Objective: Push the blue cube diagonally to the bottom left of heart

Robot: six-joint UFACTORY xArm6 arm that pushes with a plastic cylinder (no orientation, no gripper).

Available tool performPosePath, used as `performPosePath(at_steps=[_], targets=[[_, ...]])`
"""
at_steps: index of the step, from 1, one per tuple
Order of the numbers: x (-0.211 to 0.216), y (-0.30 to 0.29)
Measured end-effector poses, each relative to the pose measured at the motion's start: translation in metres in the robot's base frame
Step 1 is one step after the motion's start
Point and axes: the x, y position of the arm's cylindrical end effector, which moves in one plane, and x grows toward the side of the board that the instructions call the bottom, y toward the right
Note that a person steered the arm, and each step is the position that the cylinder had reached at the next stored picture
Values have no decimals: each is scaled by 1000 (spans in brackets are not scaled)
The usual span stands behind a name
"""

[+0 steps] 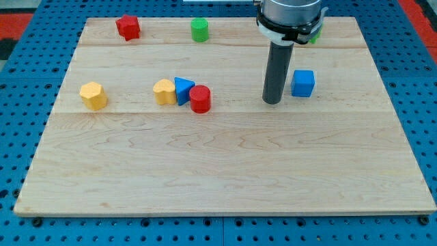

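The blue cube [303, 83] sits on the wooden board at the view's right of centre. My tip [272, 102] rests on the board just left of the cube and slightly below it, with a small gap between them. The yellow heart [164, 91] lies left of centre, touching a blue triangular block [183, 89], which touches a red cylinder [200, 99]. The cube is far to the right of the heart.
A yellow hexagonal block [93, 95] lies at the left. A red block [128, 26] and a green cylinder [199, 29] sit near the top edge. Another green block [315, 34] is partly hidden behind the arm.
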Motion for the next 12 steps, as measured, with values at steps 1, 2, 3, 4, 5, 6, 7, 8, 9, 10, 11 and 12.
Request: performPosePath(at_steps=[1, 2, 3, 4, 5, 6, 7, 8, 9, 10, 11, 12], targets=[[0, 0], [0, -10], [16, 18], [30, 122], [2, 140], [-25, 86], [-43, 1], [-64, -11], [-77, -95], [-77, -156], [-68, -125], [-51, -163]])
